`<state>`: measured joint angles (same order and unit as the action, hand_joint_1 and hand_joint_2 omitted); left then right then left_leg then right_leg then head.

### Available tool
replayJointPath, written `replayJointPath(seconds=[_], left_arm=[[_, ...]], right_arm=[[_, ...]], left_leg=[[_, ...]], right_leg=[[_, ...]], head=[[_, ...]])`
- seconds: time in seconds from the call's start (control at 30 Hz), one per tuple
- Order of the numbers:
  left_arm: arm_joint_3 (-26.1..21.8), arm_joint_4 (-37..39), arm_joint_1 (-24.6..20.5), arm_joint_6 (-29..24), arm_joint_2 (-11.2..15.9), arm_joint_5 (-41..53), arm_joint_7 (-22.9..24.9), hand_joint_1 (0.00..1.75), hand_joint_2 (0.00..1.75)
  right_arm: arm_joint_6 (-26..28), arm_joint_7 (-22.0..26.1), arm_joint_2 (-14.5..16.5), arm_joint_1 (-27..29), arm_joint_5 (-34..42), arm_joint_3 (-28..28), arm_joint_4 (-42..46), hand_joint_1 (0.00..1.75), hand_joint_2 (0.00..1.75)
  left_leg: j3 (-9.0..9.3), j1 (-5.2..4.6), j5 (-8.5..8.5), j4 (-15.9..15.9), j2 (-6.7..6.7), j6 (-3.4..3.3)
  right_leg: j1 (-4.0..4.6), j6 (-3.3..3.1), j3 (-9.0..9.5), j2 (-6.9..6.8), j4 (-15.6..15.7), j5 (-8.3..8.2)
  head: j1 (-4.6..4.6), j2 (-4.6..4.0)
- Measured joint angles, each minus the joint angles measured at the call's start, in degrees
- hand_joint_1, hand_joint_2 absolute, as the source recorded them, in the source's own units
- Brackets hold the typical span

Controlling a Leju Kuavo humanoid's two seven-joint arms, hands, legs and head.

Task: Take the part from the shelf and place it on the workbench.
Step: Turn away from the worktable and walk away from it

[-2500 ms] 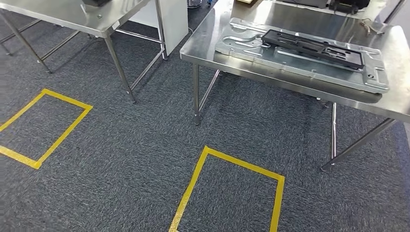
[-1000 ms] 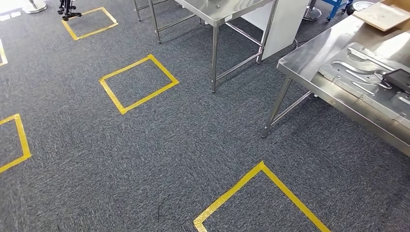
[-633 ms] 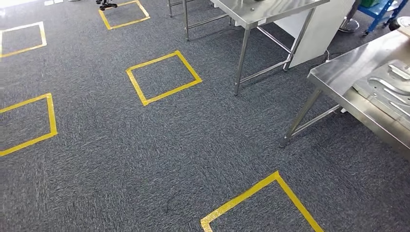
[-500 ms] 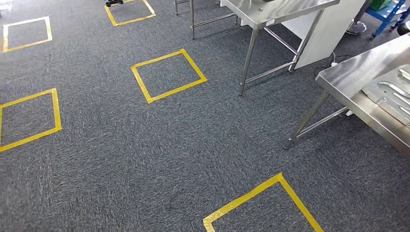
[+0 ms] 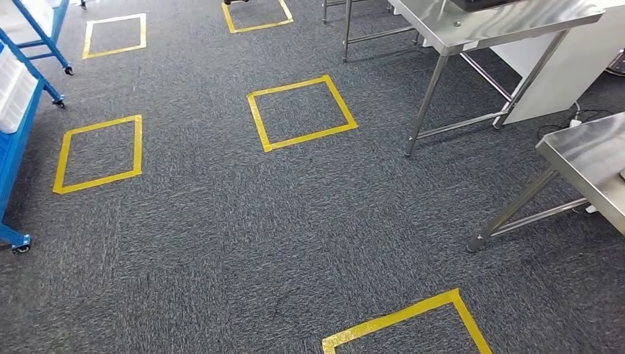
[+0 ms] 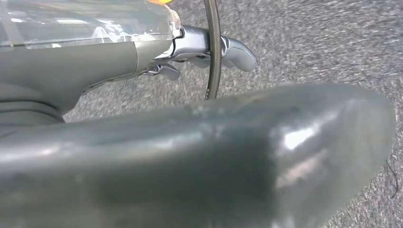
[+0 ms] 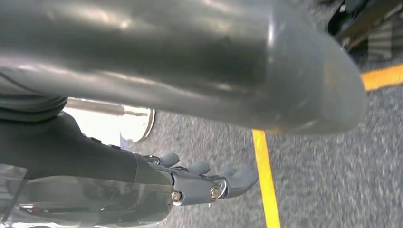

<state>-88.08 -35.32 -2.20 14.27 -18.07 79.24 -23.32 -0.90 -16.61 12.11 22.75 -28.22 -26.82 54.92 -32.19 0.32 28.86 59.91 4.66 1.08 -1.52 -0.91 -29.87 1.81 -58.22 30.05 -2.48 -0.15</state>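
A blue wheeled shelf [image 5: 16,147] stands at the left edge of the head view, with a white bin [image 5: 12,87] on it; I cannot make out the part there. One corner of the steel workbench [image 5: 589,158] shows at the right edge. My left hand [image 6: 199,142] hangs over the carpet in the left wrist view, its fingers [image 6: 237,50] stretched out and holding nothing. My right hand [image 7: 190,61] also hangs over the carpet, its fingers [image 7: 228,178] loosely extended with nothing in them.
A second steel table [image 5: 508,18] with a white panel [image 5: 567,66] beside it stands at the back right. Yellow tape squares [image 5: 301,112] mark the grey carpet, one nearest me [image 5: 405,318]. Open carpet lies between the shelf and the tables.
The whole view has swung left: the workbench with its metal plate slid off to the right, and the blue shelf has come in at the left edge.
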Motion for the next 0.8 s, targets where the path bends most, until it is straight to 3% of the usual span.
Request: replayJointPath(seconds=[0.07,0.13,0.17,0.2,0.23,0.3,0.37,0.43,0.47,0.53,0.6,0.63,0.67,0.7,0.73,0.8], left_arm=[[0.0,0.0,-0.2,0.0,0.0,0.0,0.0,0.0,0.0],[0.0,0.0,-0.3,0.2,-0.1,0.0,0.0,0.0,0.0],[0.0,0.0,-0.2,0.3,-0.1,0.0,0.0,0.0,0.0],[0.0,0.0,-0.1,0.3,-0.1,0.1,0.0,0.0,0.0],[0.0,0.0,0.0,0.4,-0.1,0.1,0.1,0.0,0.0],[0.0,-0.1,0.0,0.6,-0.1,0.1,0.1,0.0,0.0],[0.0,-0.2,-0.2,0.7,-0.1,0.2,0.1,0.0,0.0],[-0.1,-0.2,0.0,0.7,-0.1,0.2,0.1,0.0,0.0],[-0.1,-0.3,0.1,0.8,-0.2,0.2,0.1,0.0,0.0],[-0.2,-0.4,0.2,0.8,-0.2,0.3,0.2,0.0,0.0],[-0.2,-0.4,0.1,0.9,-0.2,0.3,0.2,0.0,0.0],[-0.2,-0.4,0.1,0.9,-0.2,0.3,0.2,0.0,0.0],[-0.2,-0.4,0.1,0.9,-0.2,0.3,0.2,0.0,0.0],[-0.2,-0.4,0.2,0.9,-0.2,0.3,0.2,0.0,0.0],[-0.2,-0.4,0.2,0.9,-0.2,0.3,0.2,0.0,0.0],[-0.3,-0.4,0.2,0.9,-0.2,0.4,0.2,0.0,0.0]], right_arm=[[0.0,-0.1,-0.1,0.2,0.1,0.0,0.0,0.0,0.0],[0.0,-0.2,-0.2,0.4,0.4,0.0,0.0,0.0,0.0],[0.0,-0.3,-0.2,0.4,0.5,0.1,0.0,0.0,0.0],[0.0,-0.3,-0.2,0.4,0.6,0.2,0.0,0.0,0.0],[0.0,-0.3,-0.2,0.4,0.7,0.3,0.0,0.0,0.0],[0.0,-0.4,-0.2,0.5,0.8,0.4,0.0,0.0,0.0],[0.1,-0.4,-0.2,0.4,0.8,0.5,0.1,0.0,0.0],[0.1,-0.6,-0.2,0.3,0.9,0.6,0.3,0.0,0.0],[0.1,-0.8,-0.2,0.3,0.9,0.8,0.4,0.0,0.0],[0.3,-1.0,-0.2,0.5,1.0,1.0,0.6,0.0,0.0],[0.4,-1.2,-0.2,0.6,1.1,1.1,0.6,0.0,0.0],[0.4,-1.3,-0.2,0.7,1.2,1.1,0.6,0.0,0.0],[0.5,-1.4,-0.1,0.8,1.2,1.1,0.5,0.0,0.0],[0.6,-1.4,-0.1,0.8,1.3,1.1,0.5,0.0,0.0],[0.7,-1.4,-0.1,0.8,1.3,1.2,0.5,0.0,0.0],[1.0,-1.4,-0.1,0.8,1.3,1.2,0.4,0.0,0.0]], left_leg=[[-2.83,0.0,3.41,6.0,-3.17,0.37],[-6.21,0.18,6.22,12.9,-3.98,0.67],[-6.85,0.23,6.26,14.3,-4.12,0.72],[-6.32,0.26,5.2,13.4,-4.3,0.7],[-4.61,0.24,3.33,10.2,-4.78,0.55],[-0.52,-0.12,0.24,2.4,-7.36,-0.05],[1.1,-0.63,-0.55,-1.2,-8.87,-0.74],[1.0,-0.68,-0.73,-1.5,-7.64,-1.31],[1.13,-0.55,-0.95,-1.8,-7.02,-1.59],[1.41,-0.22,-1.52,-2.5,-5.84,-2.35],[1.26,-0.27,-1.78,-2.6,-4.66,-2.78],[1.18,-0.32,-1.82,-2.6,-3.92,-2.85],[1.17,-0.35,-1.82,-2.5,-3.1,-2.86],[1.19,-0.35,-1.8,-2.4,-2.22,-2.82],[1.25,-0.33,-1.74,-2.3,-1.36,-2.73],[1.17,-0.33,-1.47,-1.8,0.26,-2.3]], right_leg=[[0.17,-0.61,0.11,-1.63,0.2,0.01],[0.48,-0.88,0.13,-3.44,0.2,0.2],[0.59,-0.92,0.18,-4.29,0.2,0.31],[0.66,-0.9,0.32,-5.06,0.2,0.45],[0.7,-0.82,0.54,-5.8,0.2,0.61],[0.87,-0.44,1.06,-7.16,0.1,1.02],[1.07,0.08,1.4,-8.29,0.1,1.34],[1.15,0.6,1.75,-9.25,0.3,1.48],[1.09,0.89,1.92,-8.73,0.1,1.75],[0.9,1.27,0.81,-5.68,-2.7,3.96],[0.66,1.33,-2.7,-2.68,-9.8,7.67],[0.61,1.37,-4.59,-2.23,-13.3,8.88],[0.57,1.42,-5.87,-2.06,-15.3,8.99],[0.52,1.45,-6.23,-1.96,-15.3,7.9],[0.41,1.46,-5.46,-1.71,-13.0,5.79],[0.02,1.45,-2.54,0.91,-5.6,1.6]], head=[[-0.01,0.0],[0.0,0.0],[0.01,0.0],[0.0,0.0],[-0.01,0.0],[0.0,0.0],[0.01,0.0],[0.01,0.0],[0.01,0.0],[0.02,0.0],[0.01,0.0],[0.01,0.0],[0.01,0.0],[0.01,0.0],[0.01,0.0],[0.02,0.0]])
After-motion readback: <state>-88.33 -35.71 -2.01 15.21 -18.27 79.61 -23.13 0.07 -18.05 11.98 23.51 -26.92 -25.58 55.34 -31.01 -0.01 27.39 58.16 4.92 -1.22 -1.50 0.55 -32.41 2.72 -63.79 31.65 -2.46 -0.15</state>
